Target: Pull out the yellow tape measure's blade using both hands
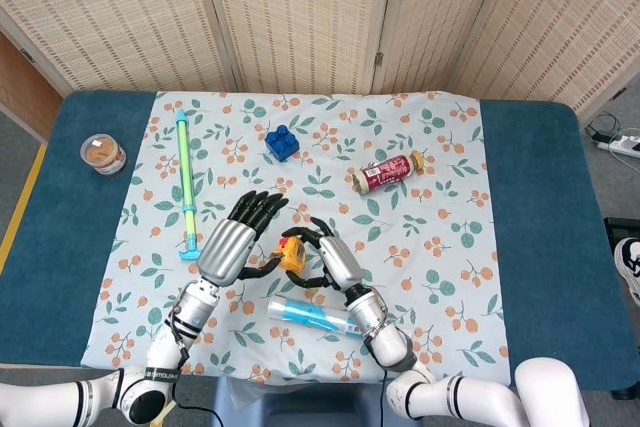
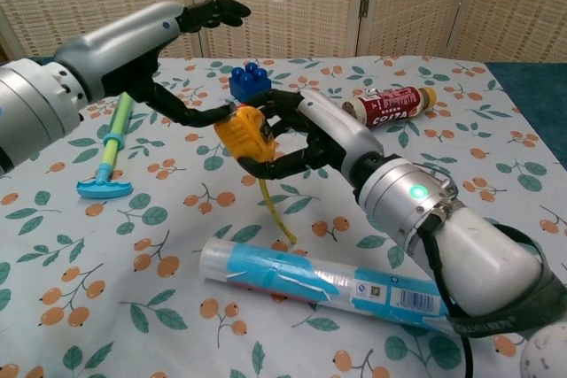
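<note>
1. Nearest the robot, a blue-and-white cylindrical package (image 2: 319, 279) lay on its side on the floral cloth (image 1: 440, 247) that covered the middle of the table (image 1: 540, 247).
2. Just beyond the package, the right robot hand (image 2: 306, 135) held the yellow tape measure (image 2: 241, 135) above the cloth, its fingers curled around the case from the right.
3. A short length of yellow strap (image 2: 275, 212) hung from the underside of the case toward the cloth; whether its tip touched the cloth could not be told.
4. The left robot hand (image 2: 155, 50) met the case from the left: its thumb (image 2: 190, 115) reached to the top left edge of the case, while its other fingers (image 2: 217, 13) stood spread above, closed on nothing.
5. To the left, a green-and-blue tube (image 1: 186, 187) with a T-shaped end lay lengthwise on the cloth, well apart from both hands.
6. Farther back, a blue toy brick (image 1: 281, 141) stood near the cloth's centre, and a red-labelled bottle (image 1: 388, 173) lay on its side to the right.
7. At the far left, a small round container (image 1: 103, 154) stood on the table's blue surface, beside the cloth.
</note>
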Robot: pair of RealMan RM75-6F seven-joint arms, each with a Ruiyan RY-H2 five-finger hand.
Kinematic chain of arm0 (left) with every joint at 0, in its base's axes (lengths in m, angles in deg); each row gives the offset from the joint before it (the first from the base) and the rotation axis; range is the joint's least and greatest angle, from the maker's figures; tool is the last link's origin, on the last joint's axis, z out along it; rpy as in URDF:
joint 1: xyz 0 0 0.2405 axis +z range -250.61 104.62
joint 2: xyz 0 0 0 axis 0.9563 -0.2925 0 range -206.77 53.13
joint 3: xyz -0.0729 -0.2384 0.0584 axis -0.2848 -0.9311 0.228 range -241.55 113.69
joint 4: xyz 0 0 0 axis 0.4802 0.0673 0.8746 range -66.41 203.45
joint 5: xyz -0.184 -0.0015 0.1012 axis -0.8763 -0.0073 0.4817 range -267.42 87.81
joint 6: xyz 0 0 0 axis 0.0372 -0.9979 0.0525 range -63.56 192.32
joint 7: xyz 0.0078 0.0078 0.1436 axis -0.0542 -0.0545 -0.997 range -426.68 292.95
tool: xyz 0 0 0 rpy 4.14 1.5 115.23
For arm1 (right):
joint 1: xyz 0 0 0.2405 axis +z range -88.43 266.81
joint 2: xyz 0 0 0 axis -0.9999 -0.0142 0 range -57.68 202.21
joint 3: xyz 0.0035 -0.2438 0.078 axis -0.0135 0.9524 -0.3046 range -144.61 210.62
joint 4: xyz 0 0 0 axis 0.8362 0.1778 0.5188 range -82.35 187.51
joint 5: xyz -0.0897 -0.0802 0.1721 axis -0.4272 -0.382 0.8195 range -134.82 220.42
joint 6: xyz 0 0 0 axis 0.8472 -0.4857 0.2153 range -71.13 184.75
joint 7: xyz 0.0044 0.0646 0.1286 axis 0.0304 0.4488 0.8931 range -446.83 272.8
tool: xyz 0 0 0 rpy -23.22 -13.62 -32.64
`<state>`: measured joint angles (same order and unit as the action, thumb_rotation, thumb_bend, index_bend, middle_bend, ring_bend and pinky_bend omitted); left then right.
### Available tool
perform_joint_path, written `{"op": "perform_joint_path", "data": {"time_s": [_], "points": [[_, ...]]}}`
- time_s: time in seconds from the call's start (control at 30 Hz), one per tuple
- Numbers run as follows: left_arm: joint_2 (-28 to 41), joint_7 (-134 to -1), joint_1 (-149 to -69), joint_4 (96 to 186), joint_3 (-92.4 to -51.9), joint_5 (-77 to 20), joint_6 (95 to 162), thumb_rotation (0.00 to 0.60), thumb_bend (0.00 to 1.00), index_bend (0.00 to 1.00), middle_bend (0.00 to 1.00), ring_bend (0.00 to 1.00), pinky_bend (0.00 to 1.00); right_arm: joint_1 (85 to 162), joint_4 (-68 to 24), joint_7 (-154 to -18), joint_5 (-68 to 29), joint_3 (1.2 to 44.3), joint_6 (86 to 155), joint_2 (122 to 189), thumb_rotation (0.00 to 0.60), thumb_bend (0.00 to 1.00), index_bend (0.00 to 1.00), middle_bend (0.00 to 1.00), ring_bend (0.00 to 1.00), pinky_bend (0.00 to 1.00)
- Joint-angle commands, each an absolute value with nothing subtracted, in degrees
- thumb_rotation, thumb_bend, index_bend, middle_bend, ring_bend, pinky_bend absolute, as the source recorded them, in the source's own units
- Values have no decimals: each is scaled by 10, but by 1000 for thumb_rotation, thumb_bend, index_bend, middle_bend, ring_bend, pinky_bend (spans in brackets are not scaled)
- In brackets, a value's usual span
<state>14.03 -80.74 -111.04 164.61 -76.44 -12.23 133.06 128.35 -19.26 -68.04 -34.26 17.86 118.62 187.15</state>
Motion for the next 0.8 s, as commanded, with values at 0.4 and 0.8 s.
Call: {"op": "perform_joint_path", "data": {"time_s": [0.4,0.8], "points": [[135,-805,-1108,1642,-759,-119,1333,600,703,378,113,70,0,1284,-194,-684,-336,170,1183,1869,600,361,525,499,346,39],[147,-785,-1106,1623,-758,-109,1343,600,709,563,150,106,0,1284,-191,-691,-331,168,1180,1867,600,361,524,499,346,39]]}}
